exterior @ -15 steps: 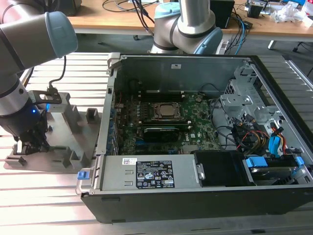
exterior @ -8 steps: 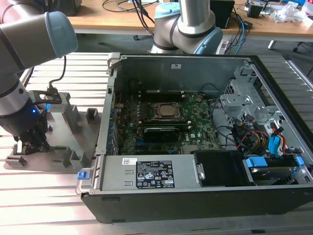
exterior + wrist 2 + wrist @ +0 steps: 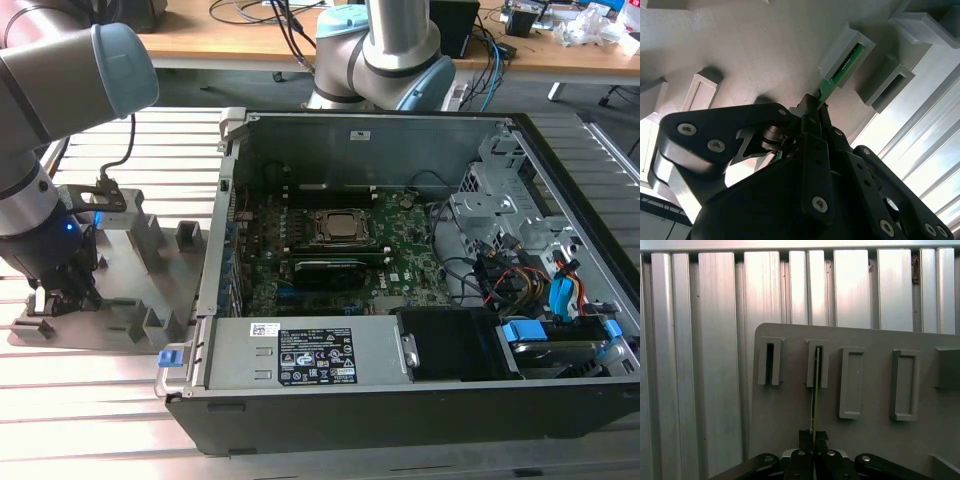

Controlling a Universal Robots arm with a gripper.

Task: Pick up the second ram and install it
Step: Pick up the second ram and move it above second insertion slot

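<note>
At fixture [image 3: 785, 410], end effector [image 3: 813, 439] gripping second ram [image 3: 834, 81]

- The far end of the second ram [image 3: 827, 86] goes down into a grey slot [image 3: 860, 44], so that end is hidden.
- Its middle is hidden between the pinching fingers of the gripper [image 3: 816, 106].
- In the exterior view, the picture's edge cuts off the robot arm [image 3: 60, 70].

Lab: opened computer case [image 3: 360, 140], slatted aluminium bench [image 3: 90, 400]
</note>
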